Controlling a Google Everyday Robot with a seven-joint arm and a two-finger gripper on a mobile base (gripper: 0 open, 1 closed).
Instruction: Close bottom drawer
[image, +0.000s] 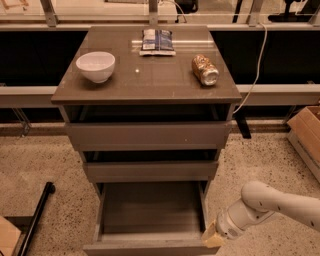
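Observation:
The bottom drawer (150, 210) of the grey-brown cabinet is pulled far out, its deep box empty and its flat front (150, 248) at the lower edge of the view. The middle drawer front (150, 170) and the taller top drawer front (149, 135) above it sit slightly out. My gripper (212, 238) is at the right front corner of the bottom drawer, its yellowish tip against the drawer front's right end. The white arm (270, 205) comes in from the right.
On the cabinet top (150, 80) stand a white bowl (96, 65), a blue snack bag (156, 40) and a lying can (205, 69). A cardboard box (306, 135) is at the right, a black pole (37, 212) on the floor at the left, a white cable (255, 65) hangs behind.

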